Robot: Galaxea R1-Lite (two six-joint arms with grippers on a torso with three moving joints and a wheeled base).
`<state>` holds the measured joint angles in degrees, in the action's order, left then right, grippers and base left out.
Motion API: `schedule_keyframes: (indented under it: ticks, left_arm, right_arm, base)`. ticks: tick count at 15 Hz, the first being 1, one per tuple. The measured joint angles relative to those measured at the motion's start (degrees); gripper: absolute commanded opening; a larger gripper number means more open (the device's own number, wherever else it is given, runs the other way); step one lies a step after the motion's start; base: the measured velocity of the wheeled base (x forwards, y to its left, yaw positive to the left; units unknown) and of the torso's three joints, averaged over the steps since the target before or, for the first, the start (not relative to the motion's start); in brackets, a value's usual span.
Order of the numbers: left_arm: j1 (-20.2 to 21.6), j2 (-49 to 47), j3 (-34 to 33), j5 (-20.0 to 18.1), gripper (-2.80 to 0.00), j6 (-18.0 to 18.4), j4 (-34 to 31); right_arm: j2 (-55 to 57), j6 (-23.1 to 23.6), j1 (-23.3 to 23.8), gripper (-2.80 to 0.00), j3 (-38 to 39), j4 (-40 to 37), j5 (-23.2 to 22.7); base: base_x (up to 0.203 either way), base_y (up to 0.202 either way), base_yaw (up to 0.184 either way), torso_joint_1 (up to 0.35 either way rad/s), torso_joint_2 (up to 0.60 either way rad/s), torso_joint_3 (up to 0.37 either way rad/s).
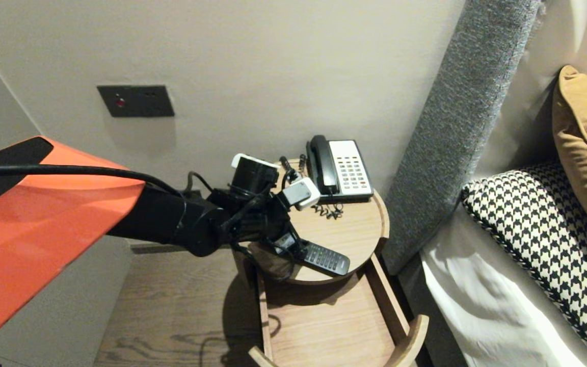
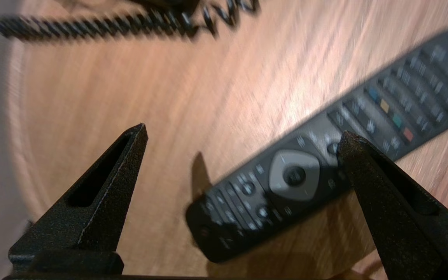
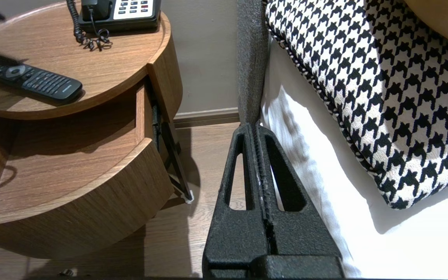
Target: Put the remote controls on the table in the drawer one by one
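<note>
A black remote control (image 1: 325, 258) lies flat near the front edge of the round wooden bedside table top (image 1: 359, 224). My left gripper (image 1: 286, 243) hangs just above the remote's near end, open wide. In the left wrist view the remote (image 2: 294, 175) runs slantwise under the left gripper (image 2: 243, 130). One fingertip (image 2: 348, 144) stands over its keypad and the other is over bare wood. Nothing is held. My right gripper (image 3: 256, 125) is shut and empty, parked low beside the bed. It is outside the head view, and its camera shows the remote (image 3: 29, 79) from the side.
A black-and-white desk telephone (image 1: 342, 171) with a coiled cord (image 1: 330, 210) sits at the back of the table top. Below, the drawer (image 1: 324, 326) is pulled out. A grey headboard (image 1: 456, 127), a houndstooth pillow (image 1: 543, 229) and white bedding are on the right.
</note>
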<state>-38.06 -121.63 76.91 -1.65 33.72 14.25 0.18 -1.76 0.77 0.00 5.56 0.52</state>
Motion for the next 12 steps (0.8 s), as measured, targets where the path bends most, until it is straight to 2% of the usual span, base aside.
schedule_keyframes:
  ticks: [5,12]
  left_arm:
    - [-0.24,-1.11,-4.12,-0.17,0.0,0.01,2.41]
    - [-1.87,-0.69,-3.82,-0.34,0.0,-0.05,2.21]
  right_arm:
    - [0.0,0.0,0.0,-2.8,0.0,0.02,0.0]
    - [0.0,0.0,0.02,-2.8,0.0,0.02,0.0]
  base:
    - [0.0,0.0,0.0,0.0,0.0,0.0]
    - [0.0,0.0,0.0,0.0,0.0,0.0]
